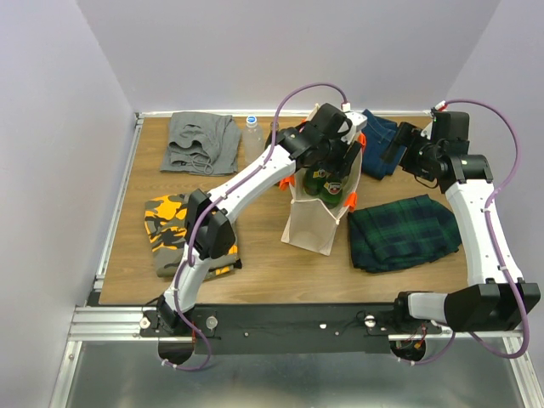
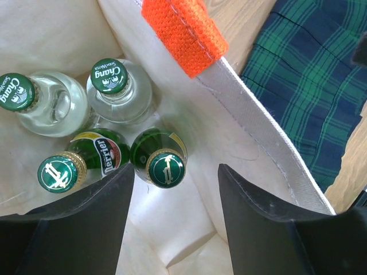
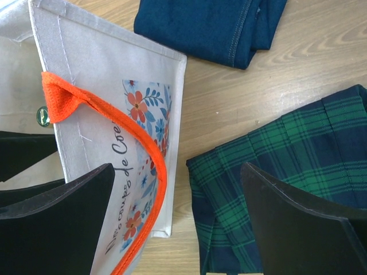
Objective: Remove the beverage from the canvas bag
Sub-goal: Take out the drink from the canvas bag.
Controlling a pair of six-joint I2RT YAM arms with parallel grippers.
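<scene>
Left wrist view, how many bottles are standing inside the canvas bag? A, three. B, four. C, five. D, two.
B: four capped tops show inside the canvas bag: a clear Chang bottle, a second Chang bottle, a green bottle and a second green bottle.
</scene>
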